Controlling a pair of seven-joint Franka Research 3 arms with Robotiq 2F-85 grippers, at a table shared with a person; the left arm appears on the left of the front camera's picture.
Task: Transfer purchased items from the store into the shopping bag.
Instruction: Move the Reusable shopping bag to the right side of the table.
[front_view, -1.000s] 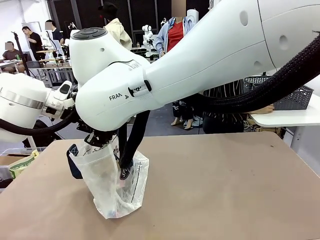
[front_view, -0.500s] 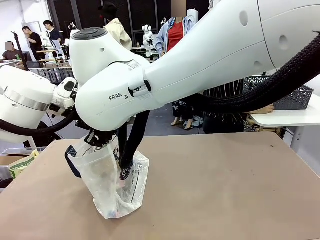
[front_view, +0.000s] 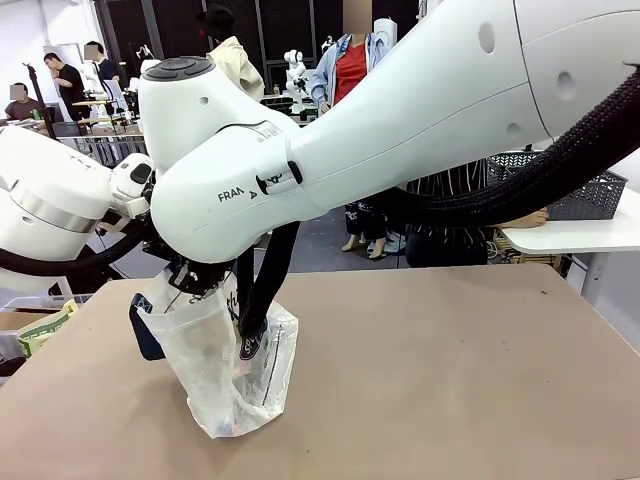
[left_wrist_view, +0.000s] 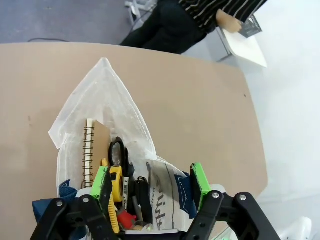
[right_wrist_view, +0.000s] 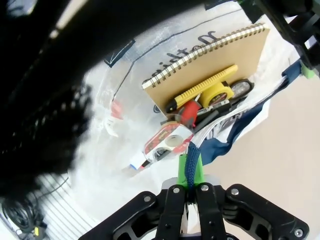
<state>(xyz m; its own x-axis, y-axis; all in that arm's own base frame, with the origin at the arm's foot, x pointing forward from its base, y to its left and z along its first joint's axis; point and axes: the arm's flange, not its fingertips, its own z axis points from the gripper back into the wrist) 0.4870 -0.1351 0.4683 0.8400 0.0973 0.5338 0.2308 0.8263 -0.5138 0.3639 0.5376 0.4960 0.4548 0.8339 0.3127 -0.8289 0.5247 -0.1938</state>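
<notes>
Right gripper: jaws closed, pinching the navy strap of the bag between green pads; strap runs straight up from the pinch, edge-on.
Left gripper: jaws held wide, green pads on either side of the bag's mouth; nothing clearly gripped, bag rim lying between the pads.
Bag: upright on table, left of centre, near the robot's edge; clear plastic crumpled, mouth pulled open under both wrists; navy handle hanging off its left side.
Contents: spiral notebook with brown cover standing on edge against bag wall; yellow cutter lying across it; tape measure, yellow and black, just beside; black scissors handles near the spiral; small red-and-white packet lower down.
Table: tan top, bare to the right of the bag.
Basket: dark lattice, on the white side table at far right, well apart from the bag.
Person: striped top, at far side, mostly hidden by the right arm.
</notes>
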